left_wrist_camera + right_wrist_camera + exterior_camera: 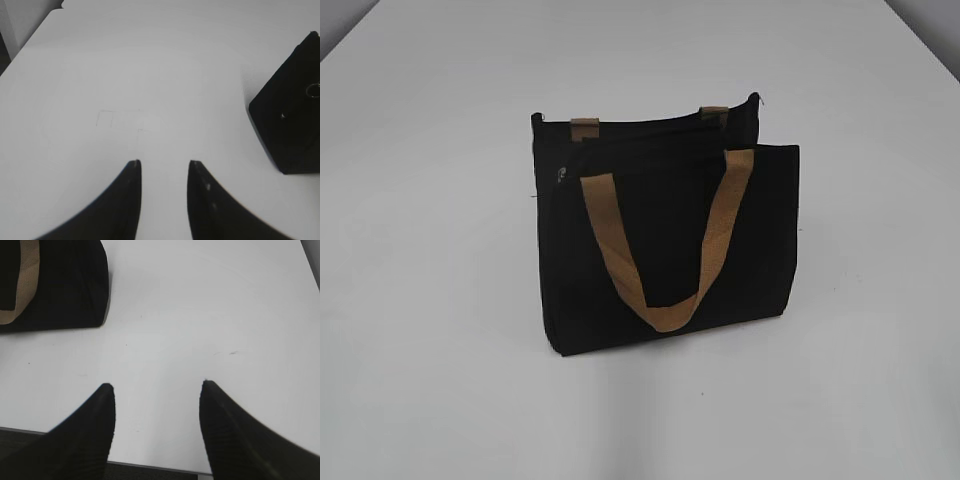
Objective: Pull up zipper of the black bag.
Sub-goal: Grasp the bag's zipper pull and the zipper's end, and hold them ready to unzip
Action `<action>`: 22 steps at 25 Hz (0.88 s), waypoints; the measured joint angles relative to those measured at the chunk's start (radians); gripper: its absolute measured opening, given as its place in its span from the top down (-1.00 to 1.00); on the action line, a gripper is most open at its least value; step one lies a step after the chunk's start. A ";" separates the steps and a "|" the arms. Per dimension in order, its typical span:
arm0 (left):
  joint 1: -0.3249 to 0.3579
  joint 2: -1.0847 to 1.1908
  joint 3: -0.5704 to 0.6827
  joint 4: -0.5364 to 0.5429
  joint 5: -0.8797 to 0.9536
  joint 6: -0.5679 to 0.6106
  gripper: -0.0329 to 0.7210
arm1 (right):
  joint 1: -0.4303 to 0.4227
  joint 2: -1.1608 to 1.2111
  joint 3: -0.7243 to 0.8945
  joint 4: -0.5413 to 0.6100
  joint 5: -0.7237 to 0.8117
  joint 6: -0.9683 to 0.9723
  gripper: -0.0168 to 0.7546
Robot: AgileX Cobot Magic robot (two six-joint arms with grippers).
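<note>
The black bag [665, 235] stands upright on the white table, with a tan loop handle [665, 250] hanging down its front. A small silvery zipper pull [560, 175] shows near the bag's upper left corner. In the left wrist view the bag's end [290, 115] lies at the right, with a small metal ring [313, 90] on it. My left gripper [164, 162] is open and empty over bare table, left of the bag. In the right wrist view the bag's corner [70, 285] lies at the upper left. My right gripper [157, 386] is open and empty, apart from the bag.
The white table [440, 300] spreads around the bag. Its near edge [150, 465] shows just under my right gripper. Neither arm shows in the exterior view.
</note>
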State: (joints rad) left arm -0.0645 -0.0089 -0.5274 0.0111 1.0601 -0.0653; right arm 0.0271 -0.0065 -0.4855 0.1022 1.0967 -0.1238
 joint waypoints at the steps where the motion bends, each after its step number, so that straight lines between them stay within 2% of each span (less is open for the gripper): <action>1: 0.000 0.000 0.000 0.000 0.000 0.000 0.27 | 0.000 0.000 0.000 0.000 0.000 0.000 -0.14; 22: 0.000 0.000 0.000 -0.003 0.000 0.000 0.27 | 0.000 0.000 0.000 0.000 0.000 0.000 -0.14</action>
State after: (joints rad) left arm -0.0645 -0.0089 -0.5274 0.0086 1.0601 -0.0653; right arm 0.0271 -0.0065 -0.4855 0.1022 1.0967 -0.1238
